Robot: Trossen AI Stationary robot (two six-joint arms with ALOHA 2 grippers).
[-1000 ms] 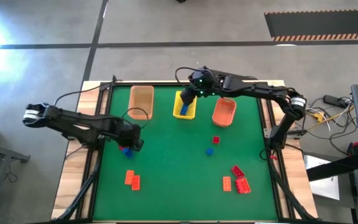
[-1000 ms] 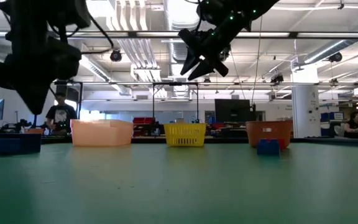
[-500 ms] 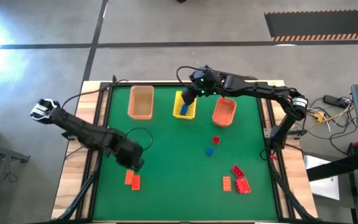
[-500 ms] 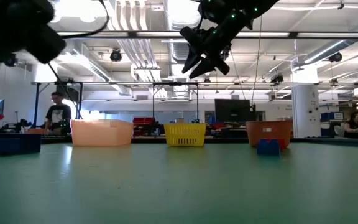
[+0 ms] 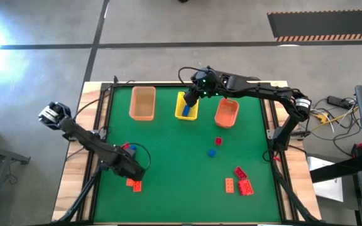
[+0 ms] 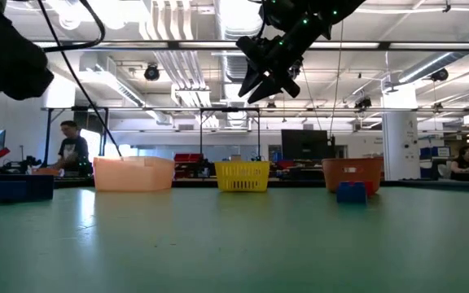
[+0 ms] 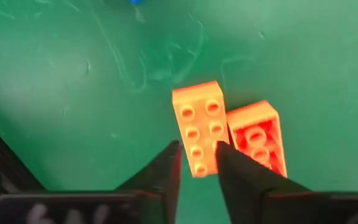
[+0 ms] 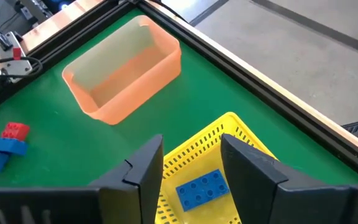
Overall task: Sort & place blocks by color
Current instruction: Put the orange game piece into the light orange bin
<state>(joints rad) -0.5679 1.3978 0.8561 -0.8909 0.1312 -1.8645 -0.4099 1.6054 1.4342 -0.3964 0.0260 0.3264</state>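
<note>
Above an orange block [image 7: 197,137], left fingers [image 7: 166,174] slightly parted, right fingers [image 8: 146,168] parted, empty

Overhead camera looks straight down; I get the whole green table [image 5: 181,182] and both arms. Low camera sits at tabletop height, facing level across the mat into the room, baskets far off in a row. Left wrist camera points down, very close to the mat, on an orange block [image 7: 198,127]. Right wrist camera looks down from higher up at the yellow basket [image 8: 210,163]. Overhead, low and right wrist views all share that basket and the pale orange basket [image 8: 124,67].
</note>
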